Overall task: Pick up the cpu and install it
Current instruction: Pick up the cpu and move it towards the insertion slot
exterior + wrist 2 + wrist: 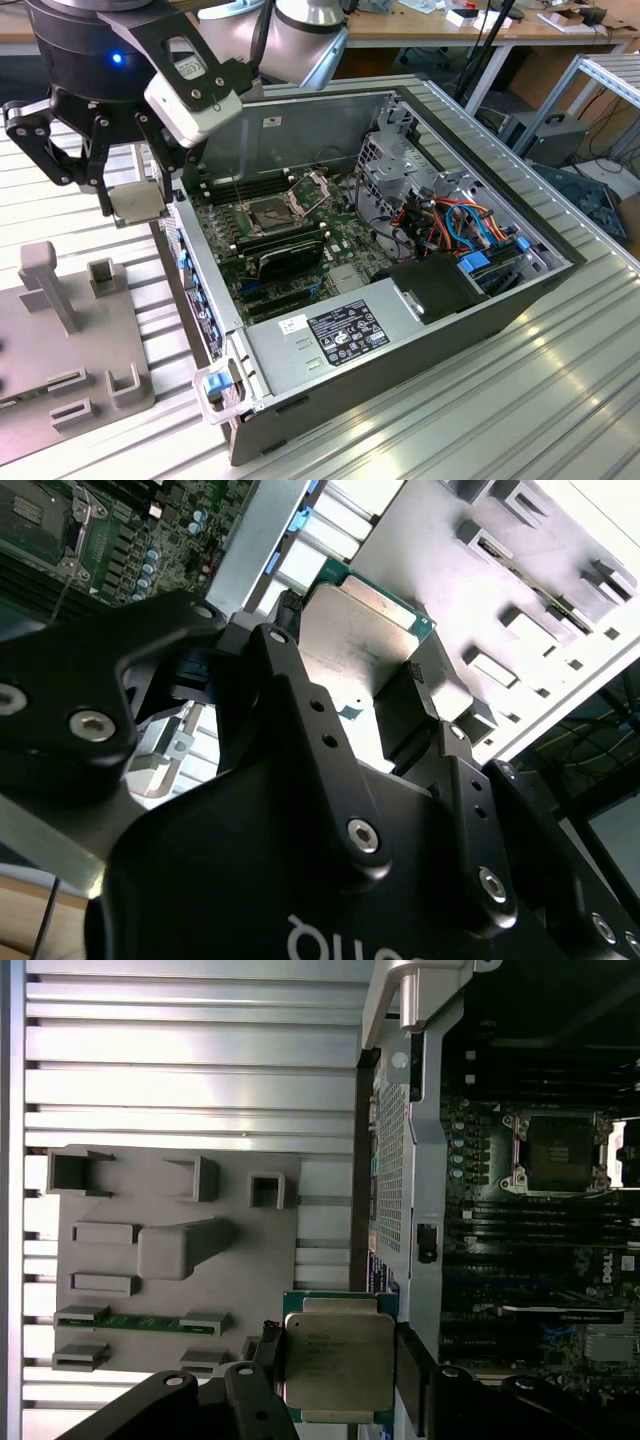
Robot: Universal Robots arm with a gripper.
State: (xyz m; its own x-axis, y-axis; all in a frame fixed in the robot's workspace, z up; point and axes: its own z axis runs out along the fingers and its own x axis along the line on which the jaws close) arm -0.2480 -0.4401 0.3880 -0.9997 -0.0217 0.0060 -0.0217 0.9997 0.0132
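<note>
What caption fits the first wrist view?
The gripper holds the cpu just outside the open computer case.

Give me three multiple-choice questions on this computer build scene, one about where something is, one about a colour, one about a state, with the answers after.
1. Where is the cpu?
A) lying on the grey tray
B) flat on the motherboard
C) in the claw, in the air just outside the case

2. What colour is the cpu's top?
A) black
B) silver-grey
C) blue

3. What state is the socket in?
A) open and empty
B) clamped shut over a chip
C) covered by a cooler

Answers:
1 C: in the first wrist view the claw's fingers grip its two edges.
2 B: its metal lid looks dull silver-grey in both wrist views.
3 A: its bracket stands raised and the middle is bare.
</note>
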